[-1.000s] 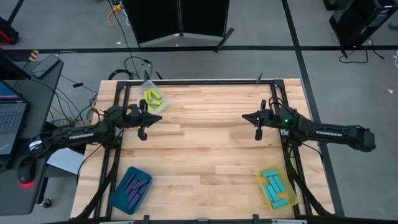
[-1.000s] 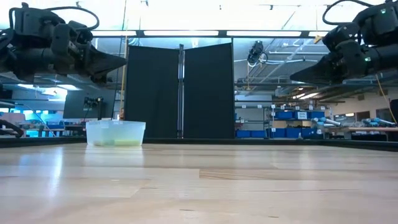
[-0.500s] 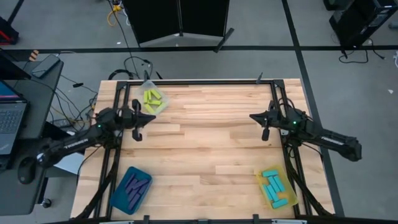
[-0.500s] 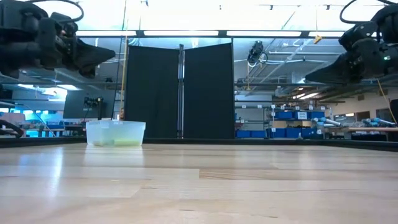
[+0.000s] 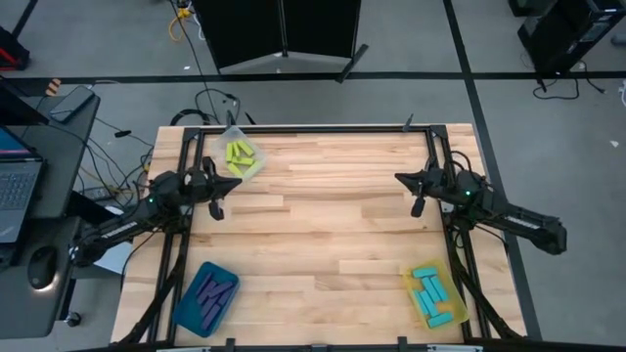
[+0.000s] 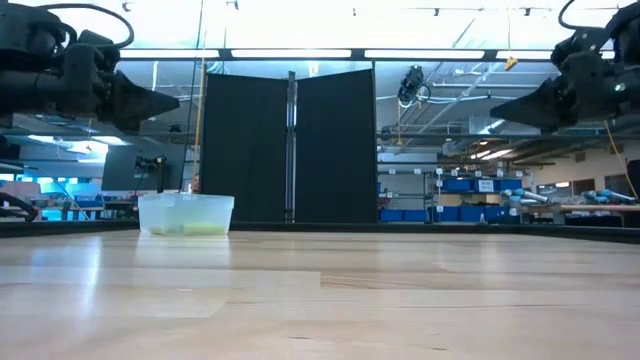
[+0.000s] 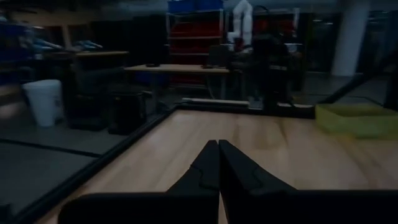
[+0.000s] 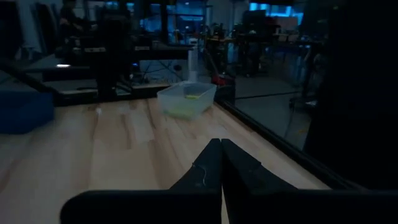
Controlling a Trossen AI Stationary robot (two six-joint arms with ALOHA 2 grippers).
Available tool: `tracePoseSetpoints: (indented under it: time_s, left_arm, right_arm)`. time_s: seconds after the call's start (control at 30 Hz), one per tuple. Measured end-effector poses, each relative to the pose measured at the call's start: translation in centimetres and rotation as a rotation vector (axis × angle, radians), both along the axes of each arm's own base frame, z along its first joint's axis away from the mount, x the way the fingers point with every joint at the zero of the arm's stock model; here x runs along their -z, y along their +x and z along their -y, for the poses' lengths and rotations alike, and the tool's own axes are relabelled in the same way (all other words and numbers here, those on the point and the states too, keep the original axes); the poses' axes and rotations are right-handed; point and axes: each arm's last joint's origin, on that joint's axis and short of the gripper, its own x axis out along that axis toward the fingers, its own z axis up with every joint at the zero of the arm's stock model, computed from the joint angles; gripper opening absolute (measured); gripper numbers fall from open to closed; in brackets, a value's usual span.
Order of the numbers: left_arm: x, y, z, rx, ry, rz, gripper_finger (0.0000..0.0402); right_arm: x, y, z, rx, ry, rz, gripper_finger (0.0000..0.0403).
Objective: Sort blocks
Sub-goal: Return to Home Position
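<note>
Yellow-green blocks (image 5: 241,154) lie in a clear tray (image 6: 186,213) at the table's far left. Purple blocks (image 5: 210,293) lie in a teal tray (image 5: 188,311) at the near left. Cyan blocks (image 5: 430,291) lie in a yellow tray (image 5: 410,280) at the near right. My left gripper (image 5: 236,184) hangs shut and level above the table's left side, holding nothing (image 7: 217,144). My right gripper (image 5: 399,178) hangs shut and level above the right side, also holding nothing (image 8: 221,143). Both point toward the table's middle.
The wooden tabletop (image 5: 323,225) lies bare between the two arms. A black frame rail (image 5: 313,127) runs along the table's edges. A dark folding screen (image 6: 290,145) stands beyond the far edge. A desk with a laptop (image 5: 20,191) stands left of the table.
Both arms have drawn back from the table's middle, the left gripper toward the left edge and the right gripper toward the right edge. Both have tipped up from a slight downward slant to level. Both stay shut with nothing in them.
</note>
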Motion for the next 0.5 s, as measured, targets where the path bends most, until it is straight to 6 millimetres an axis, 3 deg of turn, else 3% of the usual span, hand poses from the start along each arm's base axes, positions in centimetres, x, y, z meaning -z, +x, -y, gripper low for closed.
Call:
tracePoseSetpoints:
  time_s: [0.5]
  left_arm:
    - [-0.2, 0.0, -0.1, -0.047, -0.022, 0.031, 0.0008]
  right_arm:
    - [1.2, 0.3, 1.2, 0.170, 0.087, -0.040, 0.0015]
